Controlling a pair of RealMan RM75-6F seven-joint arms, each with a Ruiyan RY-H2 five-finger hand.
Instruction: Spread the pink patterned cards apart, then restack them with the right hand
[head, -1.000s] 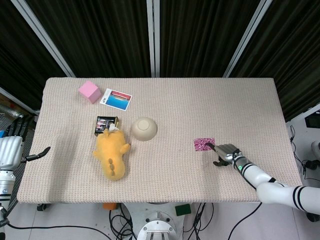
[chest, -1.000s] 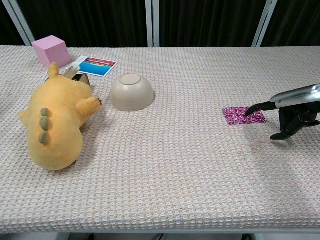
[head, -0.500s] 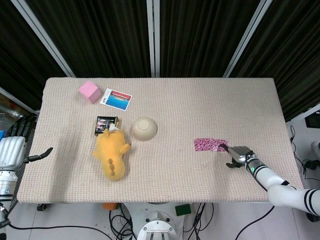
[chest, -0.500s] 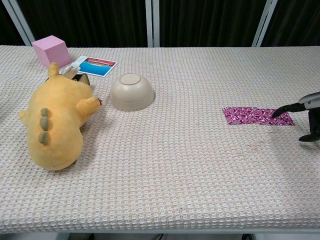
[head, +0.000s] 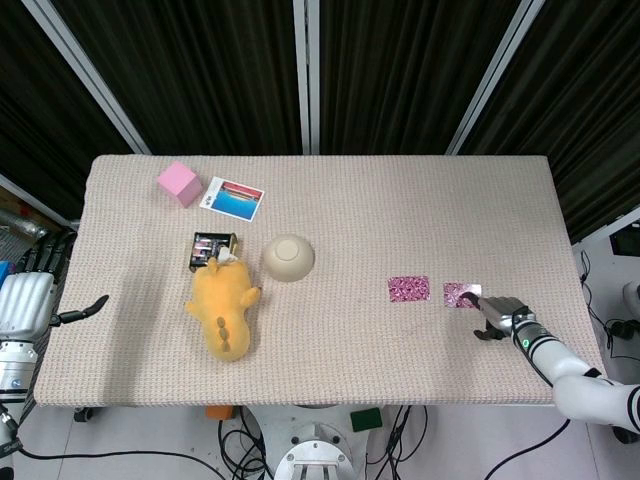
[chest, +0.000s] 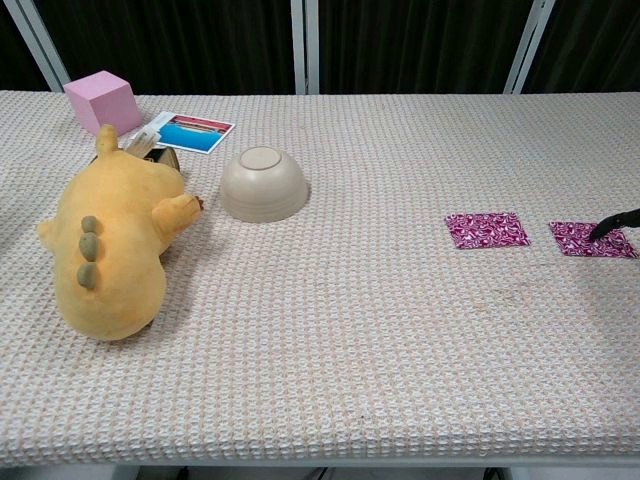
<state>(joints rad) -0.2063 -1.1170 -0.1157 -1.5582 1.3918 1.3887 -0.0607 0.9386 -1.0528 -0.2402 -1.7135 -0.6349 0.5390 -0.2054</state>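
Trouble from here lies mostly in the restack, so take it from your left. Your left hand (head: 22, 305) hangs off the table edge, well left of the upturned beige bowl (head: 288, 257), fingers apart and holding nothing; leave it there. Right of the bowl lies one pink patterned card (chest: 487, 229) flat on the woven cloth, and just right of that, with a clear gap between, lies the second pink patterned card (chest: 590, 239). Your right hand (head: 497, 312) presses one extended fingertip (chest: 602, 229) on this far card's middle, the other fingers looking curled under, gripping nothing. Push left with light pressure and the finger may skid off; the thin card could also catch on the weave or butt against the first card's edge instead of riding over it.
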